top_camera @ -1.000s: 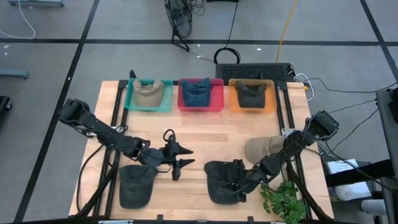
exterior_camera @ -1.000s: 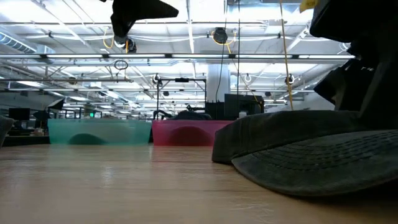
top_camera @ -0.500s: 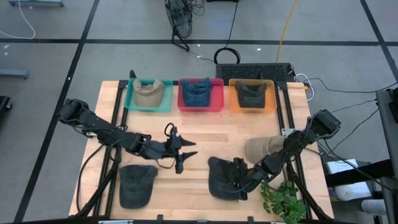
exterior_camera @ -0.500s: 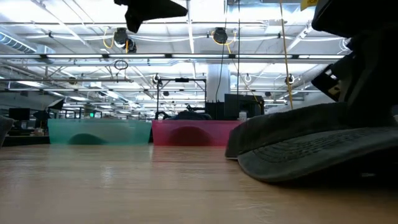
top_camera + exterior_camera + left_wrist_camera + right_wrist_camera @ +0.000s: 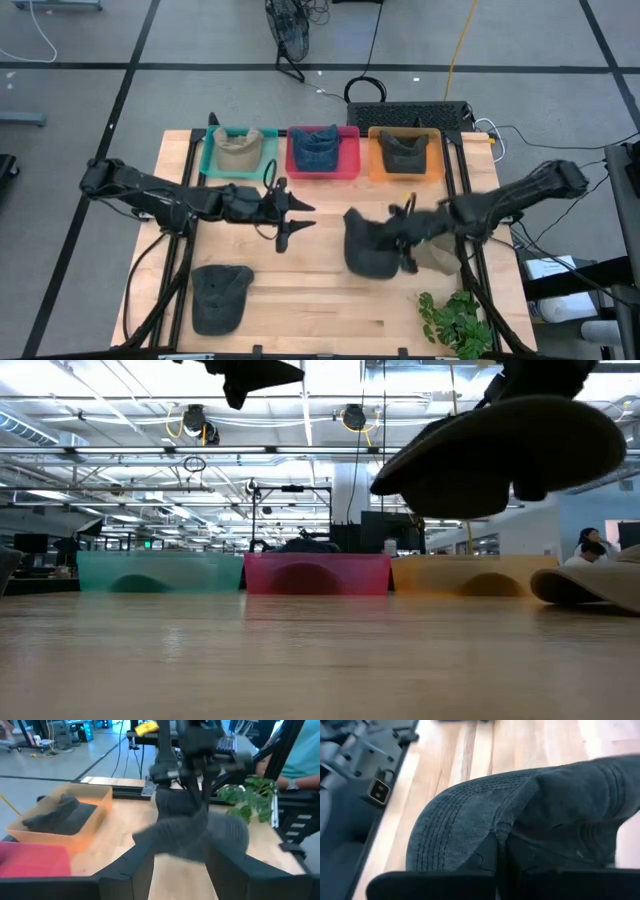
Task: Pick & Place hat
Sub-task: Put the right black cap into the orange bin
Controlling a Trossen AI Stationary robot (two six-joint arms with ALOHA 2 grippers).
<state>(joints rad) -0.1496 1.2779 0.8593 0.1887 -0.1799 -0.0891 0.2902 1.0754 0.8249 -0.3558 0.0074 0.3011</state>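
A dark grey hat (image 5: 368,246) hangs above the table's middle right, and my right gripper (image 5: 402,240) is shut on it. The low view shows this hat (image 5: 505,450) well clear of the wood. My left gripper (image 5: 308,216) hovers open over the table's middle, left of the hat, holding nothing. A second dark hat (image 5: 220,297) lies flat near the front left. A tan hat (image 5: 437,256) rests on the table partly under my right arm. At the far edge stand a teal bin (image 5: 212,160), a pink bin (image 5: 350,160) and an orange bin (image 5: 435,162), each with a hat inside. My right gripper pinches the dark grey hat between its two fingers where the stitched brim meets the crown (image 5: 502,832). The fingers come from the table's right side, slanting down. The hat is lifted clear of the table and droops below the fingers, brim toward the front.
A green plant (image 5: 455,320) sits at the front right corner. Black frame rails (image 5: 462,180) run along the table's left and right sides. Bare wood lies between the bins and the hats.
My right gripper has shut on the dark grey hat and carried it up and toward the far edge; the hat, earlier flat near the front edge, now hangs clear. My left gripper, still open, has moved up and toward the far edge.
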